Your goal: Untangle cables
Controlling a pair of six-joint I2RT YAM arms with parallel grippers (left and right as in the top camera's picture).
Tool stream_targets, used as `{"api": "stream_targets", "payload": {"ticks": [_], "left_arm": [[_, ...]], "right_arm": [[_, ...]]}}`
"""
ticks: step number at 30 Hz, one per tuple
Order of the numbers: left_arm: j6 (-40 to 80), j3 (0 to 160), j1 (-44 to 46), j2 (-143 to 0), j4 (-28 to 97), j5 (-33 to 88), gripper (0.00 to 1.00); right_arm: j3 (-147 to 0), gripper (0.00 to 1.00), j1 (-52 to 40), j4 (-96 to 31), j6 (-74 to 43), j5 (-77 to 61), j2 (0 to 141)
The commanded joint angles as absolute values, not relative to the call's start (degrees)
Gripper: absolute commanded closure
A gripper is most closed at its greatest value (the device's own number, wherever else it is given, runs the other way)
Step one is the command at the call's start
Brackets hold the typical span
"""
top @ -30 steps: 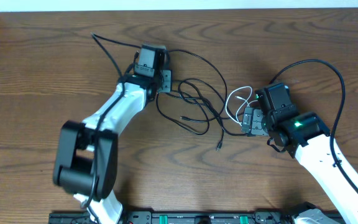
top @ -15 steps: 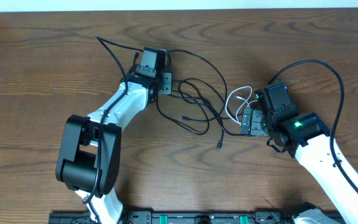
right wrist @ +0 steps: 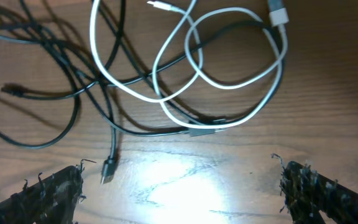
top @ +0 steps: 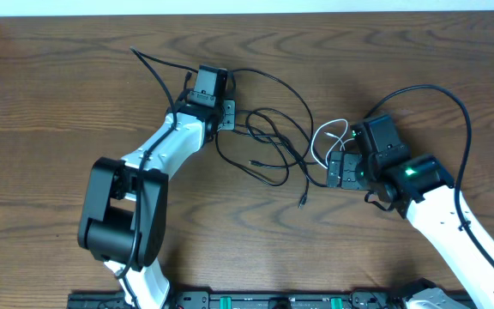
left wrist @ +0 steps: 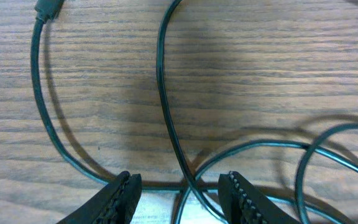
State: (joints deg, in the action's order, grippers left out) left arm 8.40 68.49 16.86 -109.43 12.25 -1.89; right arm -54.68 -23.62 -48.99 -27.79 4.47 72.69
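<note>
Worktop (top: 58, 86): brown wood grain, carrying both arms and all the cords.
Black cables (top: 268, 137): several thin cords looped over one another around the middle of the worktop, a little toward its far edge. One strand runs out toward the far left corner.
White cable (right wrist: 277, 14): coiled in a few loops on the right side of the tangle. It crosses over and under black strands, and its pale plug lies at the outer side of the coil.
Loose black plug (right wrist: 107, 171): lies flat on the bare wood at the near side of the tangle, apart from the white loops.
Left gripper (top: 226, 112): at the left side of the tangle, low over the wood. In the wrist view its two fingers stand apart, released, with three black strands crossing in the gap between them. Whether either finger touches a strand is hard to tell, as the crossing sits at the picture's bottom edge.
Right gripper (top: 341, 168): at the right side of the tangle, beside the white coil. Its fingers are spread wide and hold nothing, and the white loops lie just ahead of them.
</note>
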Motion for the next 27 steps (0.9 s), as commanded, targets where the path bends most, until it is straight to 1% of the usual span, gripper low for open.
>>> {"api": "stream_targets", "payload": {"ticks": [1,8,9,10,12,21,24,27], "left_arm": [[11.6,68.6,16.7,-113.4,12.2,-3.0,0.53],[12.8,68.6,16.7,-115.9,11.3,-3.0,0.53],[12.8,68.6,16.7,-115.9,11.1,-3.0,0.57],[12.8,68.6,16.7,-115.9,11.0,-3.0,0.66],[12.9,68.6,16.7,-115.9,11.0,-3.0,0.92],[13.9,68.6,16.7,-114.3,13.8,-0.3,0.93],[13.8,68.6,16.7,-109.5,16.9,-0.5,0.93],[12.7,68.6,16.7,-101.8,20.4,-0.5,0.93]], "right_arm": [[-55.0,0.01,-24.8,-49.1,-27.2,3.9,72.2],[-55.0,0.01,-25.2,-49.1,-27.2,3.9,72.2],[-55.0,0.01,-25.2,-49.1,-27.2,3.9,72.2],[-55.0,0.01,-25.2,-49.1,-27.2,3.9,72.2],[-55.0,0.01,-25.2,-49.1,-27.2,4.0,72.2],[-55.0,0.01,-25.2,-49.1,-27.1,4.4,72.2],[-55.0,0.01,-25.2,-49.1,-27.1,4.5,72.2],[-55.0,0.01,-25.2,-49.0,-27.1,4.8,72.2]]}}
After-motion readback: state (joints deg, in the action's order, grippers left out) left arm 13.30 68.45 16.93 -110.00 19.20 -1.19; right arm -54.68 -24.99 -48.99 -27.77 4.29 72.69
